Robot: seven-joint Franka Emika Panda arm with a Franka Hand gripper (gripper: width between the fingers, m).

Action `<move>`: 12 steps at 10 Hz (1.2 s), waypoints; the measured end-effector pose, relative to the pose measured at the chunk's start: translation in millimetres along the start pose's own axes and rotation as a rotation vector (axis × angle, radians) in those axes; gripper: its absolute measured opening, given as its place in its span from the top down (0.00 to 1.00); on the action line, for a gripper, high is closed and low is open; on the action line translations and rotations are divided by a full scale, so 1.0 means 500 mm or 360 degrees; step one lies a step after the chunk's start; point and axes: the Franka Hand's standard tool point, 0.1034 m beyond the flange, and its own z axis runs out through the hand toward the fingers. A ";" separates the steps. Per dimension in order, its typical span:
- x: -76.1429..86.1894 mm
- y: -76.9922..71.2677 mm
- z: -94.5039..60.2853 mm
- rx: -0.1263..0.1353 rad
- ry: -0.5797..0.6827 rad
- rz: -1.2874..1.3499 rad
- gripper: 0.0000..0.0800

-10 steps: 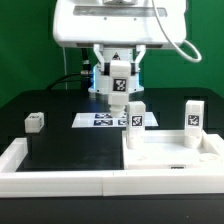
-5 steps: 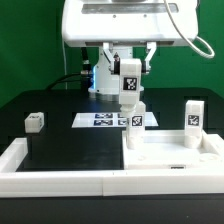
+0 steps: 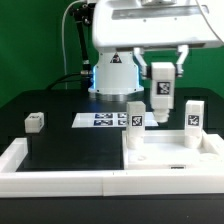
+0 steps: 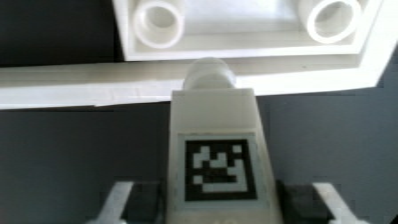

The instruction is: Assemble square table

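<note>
Fingers [image 4: 125, 205] on both sides of leg [image 4: 215, 120]

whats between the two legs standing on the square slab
Exterior view: bare slab between those legs; a third leg, gripped by the tool, hangs above the gap.

The square table top [image 3: 160, 155] looks like smooth white plastic, dull and not shiny. The leg [image 3: 161, 100] in the gripper [image 3: 162, 78] looks like the same white plastic, with a flat black-and-white printed tag [image 4: 217, 160] on it. The work table [image 3: 60, 145] is matt black. In the exterior view, at 12 o'clock, the robot's shell [image 3: 150, 20] is smooth, shiny white. The rail [image 3: 50, 178] at 7 o'clock is smooth white plastic too.
</note>
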 end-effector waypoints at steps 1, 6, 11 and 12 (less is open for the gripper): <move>0.000 -0.028 0.018 0.0007 0.0003 0.0002 0.64; -0.004 -0.044 0.043 0.0000 0.0032 -0.0013 0.64; -0.029 -0.098 0.072 0.0015 0.0025 0.0005 0.64; -0.033 -0.102 0.082 0.0011 0.0017 -0.0002 0.64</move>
